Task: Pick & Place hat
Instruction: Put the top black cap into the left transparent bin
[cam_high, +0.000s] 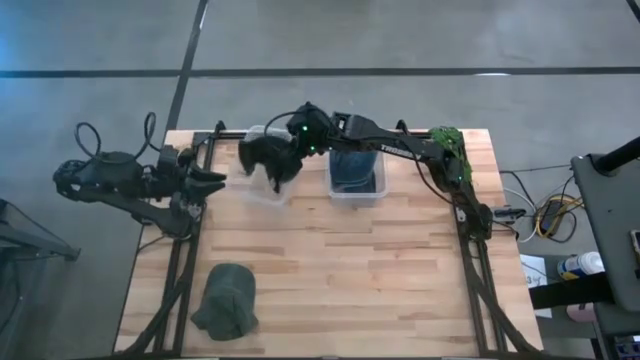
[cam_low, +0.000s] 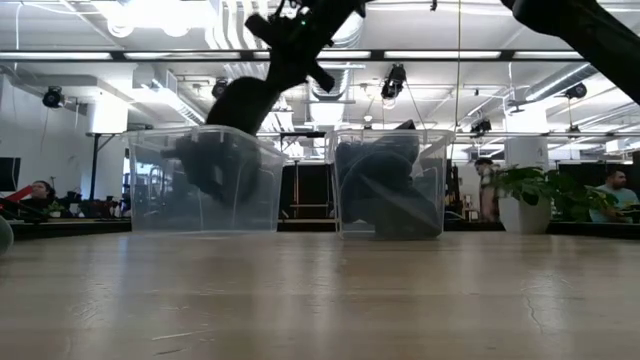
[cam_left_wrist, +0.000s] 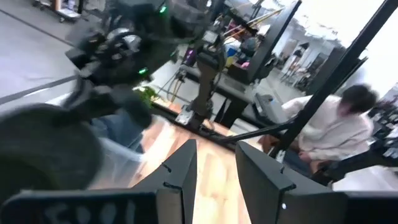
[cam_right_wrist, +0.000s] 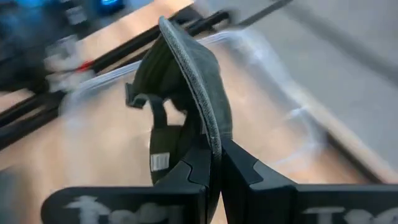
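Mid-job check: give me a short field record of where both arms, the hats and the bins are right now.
right gripper: jaws shut on dark hat, held over the left bin
left bin: clear plastic, at the table's far edge
right bin: clear, already holds dark blue fabric
left gripper: jaws open, nothing held, waiting at the table's left edge beside the left bin
green hat: lying on the wooden table, near-left corner, untouched
background: person seated beyond the table
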